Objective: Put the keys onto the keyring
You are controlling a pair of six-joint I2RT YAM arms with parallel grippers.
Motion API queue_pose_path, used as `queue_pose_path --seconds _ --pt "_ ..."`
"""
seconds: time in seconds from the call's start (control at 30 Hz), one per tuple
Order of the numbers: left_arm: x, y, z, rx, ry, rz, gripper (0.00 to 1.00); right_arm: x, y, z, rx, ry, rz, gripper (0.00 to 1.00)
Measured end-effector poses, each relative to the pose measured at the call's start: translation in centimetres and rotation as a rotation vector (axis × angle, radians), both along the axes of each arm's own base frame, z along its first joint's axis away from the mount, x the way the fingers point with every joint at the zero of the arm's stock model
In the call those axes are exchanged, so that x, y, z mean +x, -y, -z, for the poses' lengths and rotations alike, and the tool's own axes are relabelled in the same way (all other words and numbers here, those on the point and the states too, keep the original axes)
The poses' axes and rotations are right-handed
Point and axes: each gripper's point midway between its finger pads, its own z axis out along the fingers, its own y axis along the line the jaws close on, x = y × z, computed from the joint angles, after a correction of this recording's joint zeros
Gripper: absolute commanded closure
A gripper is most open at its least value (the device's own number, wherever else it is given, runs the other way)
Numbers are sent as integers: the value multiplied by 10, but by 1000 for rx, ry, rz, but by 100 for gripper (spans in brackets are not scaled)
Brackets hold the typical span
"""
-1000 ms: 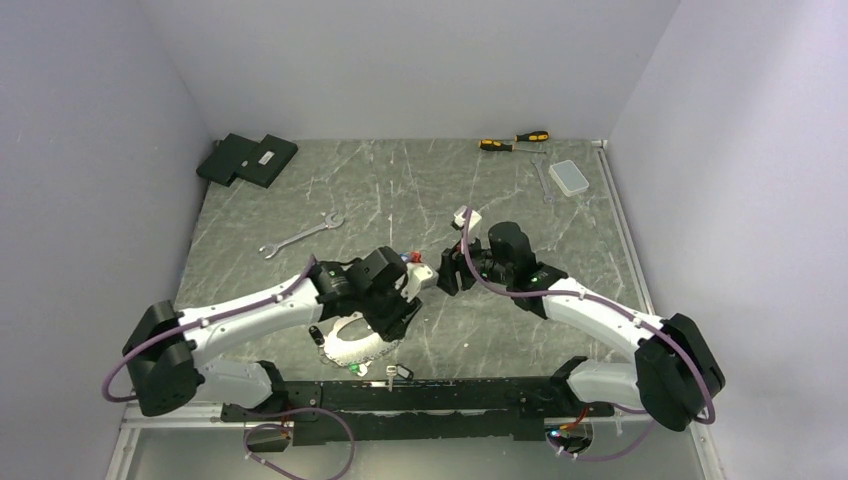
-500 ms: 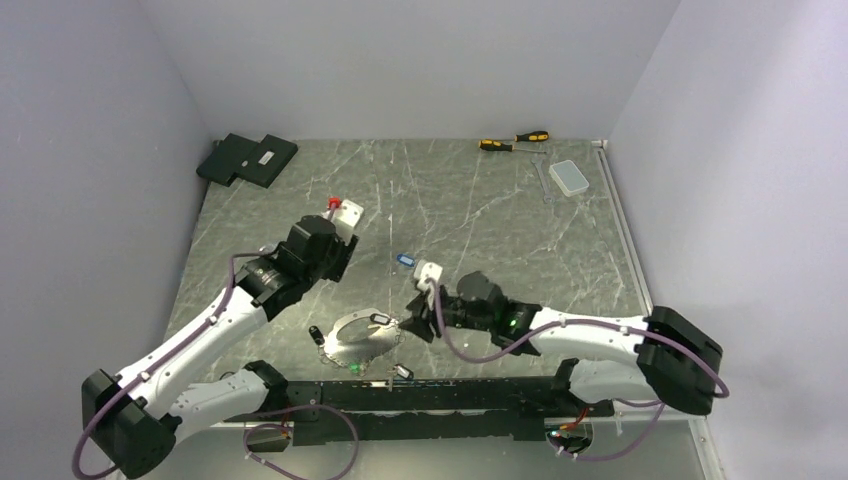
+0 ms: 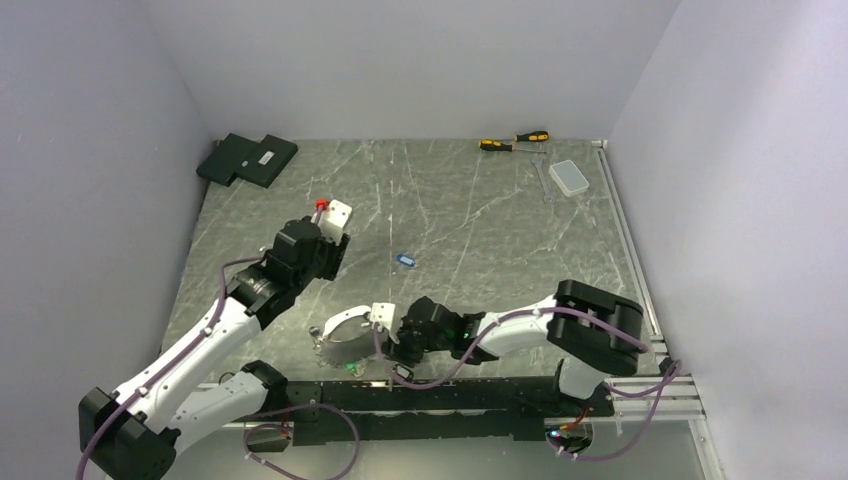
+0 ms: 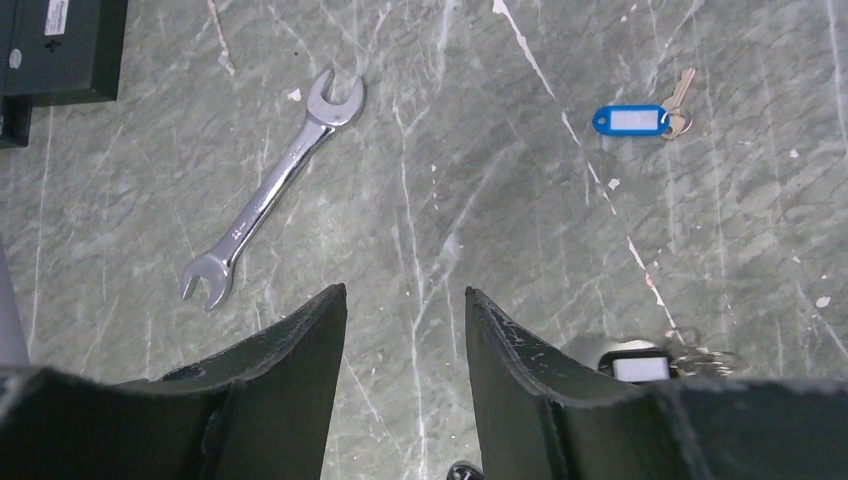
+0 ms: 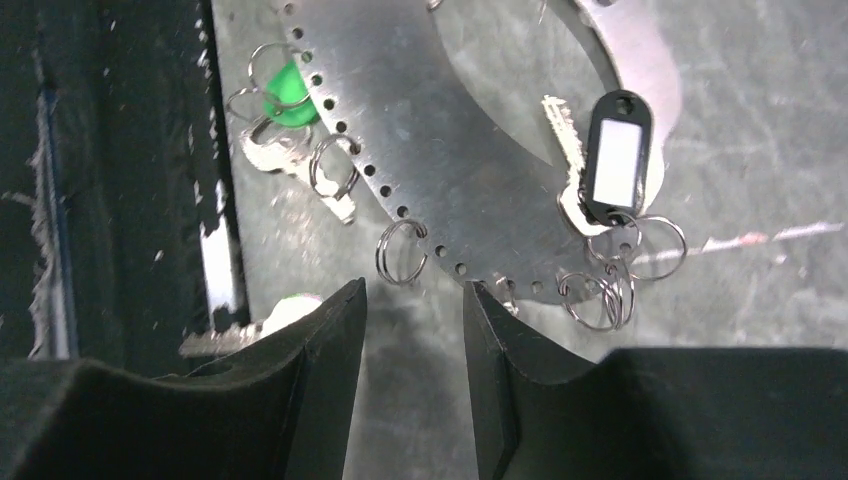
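The keyring (image 5: 390, 130) is a silvery perforated band loop on the table near the front rail, also in the top view (image 3: 345, 322). It carries several small split rings and a black-tagged key (image 5: 615, 165). The green-headed key (image 5: 285, 85) lies at its edge by the rail. The blue-tagged key (image 4: 630, 120) lies alone on the table, apart from the ring, and shows in the top view (image 3: 405, 260). My right gripper (image 5: 412, 290) is open and empty, low over the ring's edge (image 3: 390, 340). My left gripper (image 4: 404, 290) is open and empty, raised above the table (image 3: 330, 252).
A silver wrench (image 4: 270, 195) lies below the left gripper. Black boxes (image 3: 247, 158) sit at the back left. Screwdrivers (image 3: 513, 141) and a small clear box (image 3: 570, 177) are at the back right. A black rail (image 3: 450, 390) runs along the front edge. Another pale-headed key (image 5: 285, 308) lies by the rail.
The right gripper has moved left and toward the front edge, down over the keyring. The left arm had pulled away from the ring to the back left and has barely moved since.
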Motion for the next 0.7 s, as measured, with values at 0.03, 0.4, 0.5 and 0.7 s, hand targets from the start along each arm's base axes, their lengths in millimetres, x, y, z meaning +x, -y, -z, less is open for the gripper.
queue_pose_path --seconds 0.03,0.4,0.5,0.7 --pt "0 0 -2 -5 8 0 48 3 -5 0 -1 8 -1 56" --pt "-2 -1 -6 -2 29 12 47 83 -12 2 -11 67 123 53" --pt "-2 -2 -5 2 27 12 47 110 0 1 -27 76 163 51" --pt "-1 -4 -5 7 27 10 47 101 10 -6 -44 51 78 51"
